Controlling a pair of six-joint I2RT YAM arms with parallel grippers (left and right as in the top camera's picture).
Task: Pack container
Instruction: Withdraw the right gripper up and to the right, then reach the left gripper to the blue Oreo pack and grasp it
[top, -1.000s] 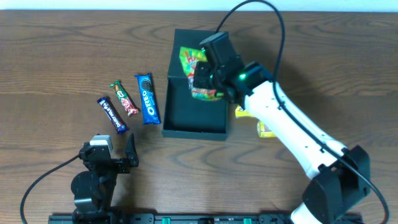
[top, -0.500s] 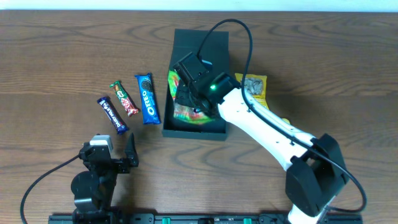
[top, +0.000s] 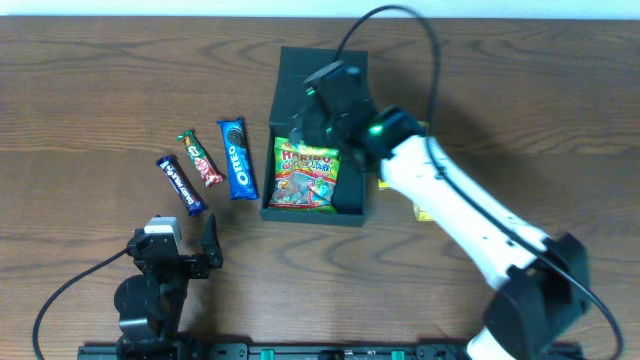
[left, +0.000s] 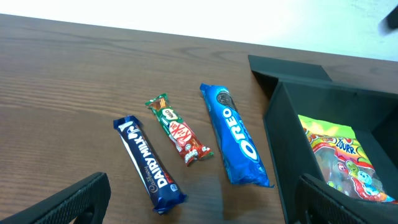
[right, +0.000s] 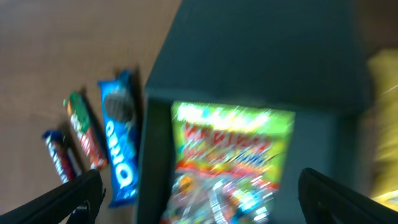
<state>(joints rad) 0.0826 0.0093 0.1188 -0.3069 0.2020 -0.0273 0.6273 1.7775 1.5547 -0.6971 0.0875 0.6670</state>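
The container (top: 312, 213) is a dark box in the middle of the table, its flap lid (top: 322, 68) lying open at the far side. A Haribo bag (top: 306, 176) lies flat inside it, also seen as the Haribo bag (right: 227, 162) in the blurred right wrist view. My right gripper (top: 318, 128) hovers over the box's far half, open, with nothing between its fingers. My left gripper (top: 182, 250) rests open near the front left edge. Its wrist view shows the container wall (left: 283, 143) and the Haribo bag (left: 342, 158).
Three bars lie left of the box: Dairy Milk (top: 181, 184), KitKat (top: 200, 157), Oreo (top: 237, 158); the left wrist view shows the Dairy Milk (left: 149, 164), KitKat (left: 179, 129) and Oreo (left: 235, 135). Yellow packets (top: 425, 211) lie right of the box, partly under my right arm.
My right gripper has gone from shut to open and released the Haribo bag, which now lies flat in the container. The gripper has drawn back toward the lid. The left arm has not moved.
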